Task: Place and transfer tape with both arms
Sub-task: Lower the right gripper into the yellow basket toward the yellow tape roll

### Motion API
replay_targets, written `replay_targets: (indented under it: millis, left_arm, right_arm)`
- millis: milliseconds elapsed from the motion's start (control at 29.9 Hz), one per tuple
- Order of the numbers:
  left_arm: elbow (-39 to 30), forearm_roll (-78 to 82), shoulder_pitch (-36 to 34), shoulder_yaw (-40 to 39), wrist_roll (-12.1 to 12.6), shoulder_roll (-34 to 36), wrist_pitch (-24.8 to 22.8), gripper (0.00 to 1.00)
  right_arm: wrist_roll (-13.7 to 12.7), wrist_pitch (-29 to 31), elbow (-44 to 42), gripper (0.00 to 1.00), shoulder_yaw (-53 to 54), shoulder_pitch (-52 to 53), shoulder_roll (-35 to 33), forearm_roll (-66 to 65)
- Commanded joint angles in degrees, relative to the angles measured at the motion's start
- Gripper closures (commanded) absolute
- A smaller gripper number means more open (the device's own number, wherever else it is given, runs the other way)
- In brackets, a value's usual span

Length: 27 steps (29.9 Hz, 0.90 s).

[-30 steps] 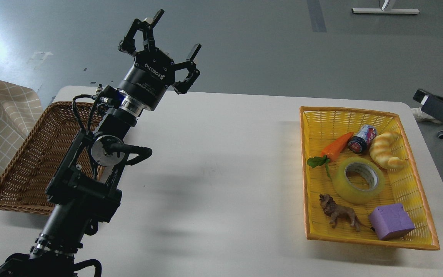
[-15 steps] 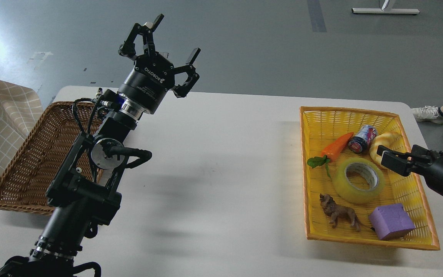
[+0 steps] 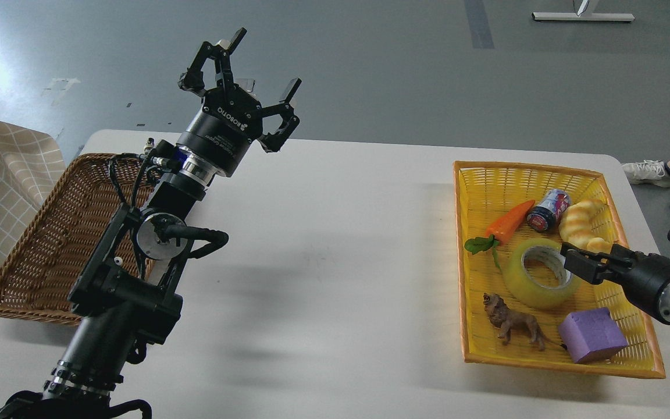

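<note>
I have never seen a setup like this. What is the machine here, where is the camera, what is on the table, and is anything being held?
The camera sits in the robot's head, looking forward and down at a white table. The black jointed limbs are its own arms. The left gripper is raised with its two fingers spread open, holding nothing. The right gripper comes in from the right edge, low over the tape; whether it is open or shut cannot be told.

The tape lies in a yellow basket with a toy carrot, a can, a bread toy, a lion figure and a purple block. A brown wicker basket stands at the left. Nothing is visibly held.
</note>
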Motion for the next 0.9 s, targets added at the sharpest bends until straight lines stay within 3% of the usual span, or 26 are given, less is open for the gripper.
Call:
replay_targets:
  millis: [0,301,434,702,869]
  left_arm:
    - [0.0,-0.1,-0.1,0.0,0.0,0.0,-0.2,0.02]
    - [0.0,-0.3,-0.1,0.1,0.0,-0.1,-0.9,0.02]
    - [0.0,-0.2,-0.2,0.3,0.0,-0.1,-1.1,0.02]
    - [0.0,-0.3,-0.2,0.1,0.0,-0.1,-1.1,0.02]
    - [0.0,-0.3,-0.2,0.0,0.0,-0.1,-1.1,0.02]
  right_arm:
    - [0.0,0.0,-0.9,0.06,0.0,0.2,0.0,-0.1]
    - [0.0,0.0,-3.4,0.07,-2.3,1.4,0.1,-0.2]
    - [0.0,0.0,-3.7,0.16,-3.6,1.6,0.2,-0.2]
    - [-1.2,0.0,-4.2,0.23,-3.9,1.7,1.6,-0.4]
    - [-1.6,0.0,-4.5,0.37,-3.9,1.7,2.1,-1.1]
